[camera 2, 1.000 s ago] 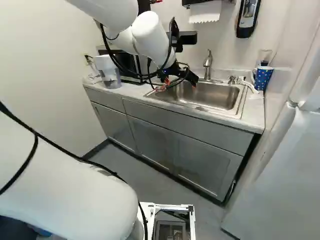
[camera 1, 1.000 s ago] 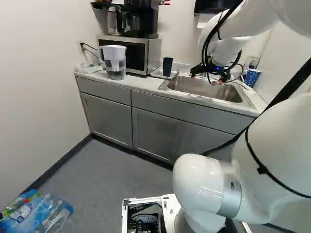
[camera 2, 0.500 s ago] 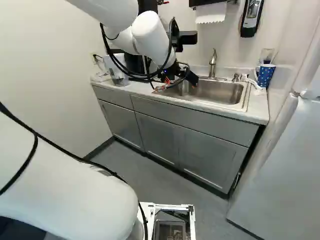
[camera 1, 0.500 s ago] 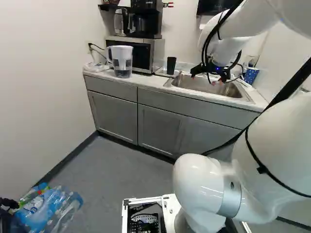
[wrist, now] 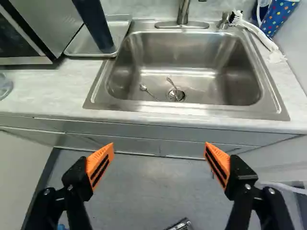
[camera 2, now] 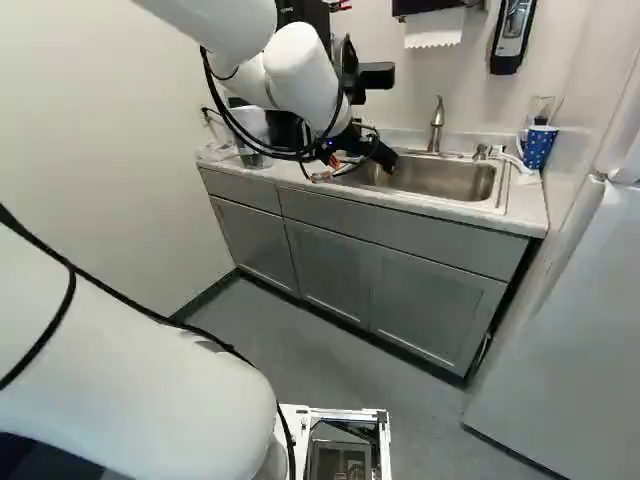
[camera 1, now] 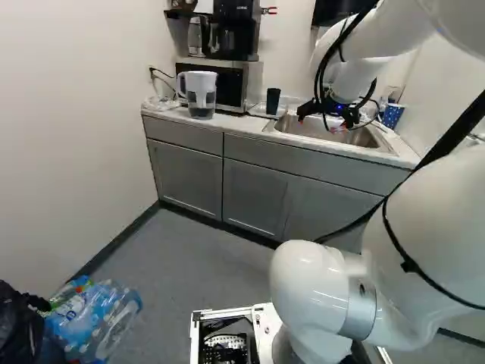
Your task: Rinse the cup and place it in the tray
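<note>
Have the water pitcher point(camera 1: 201, 95) farthest left of the claw point(camera 2: 362, 165), then the microwave point(camera 1: 254, 83), both beyond it on the counter point(wrist: 48, 88). Find the dark cup point(wrist: 97, 24) standing upright in the tray point(wrist: 76, 46), ahead and to the claw's left, beside the sink point(wrist: 192, 55). Hold the claw spread wide, with orange pads point(wrist: 100, 164) well apart. See two metal utensils point(wrist: 148, 92) near the drain point(wrist: 177, 96) ahead of the claw, with the faucet point(wrist: 183, 12) farther beyond. Find the blue spotted cup point(wrist: 279, 15) ahead and to its right, past the sink

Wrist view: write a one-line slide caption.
Open gripper facing a sink holding two metal utensils, with a dark cup on the tray beside it.
</note>
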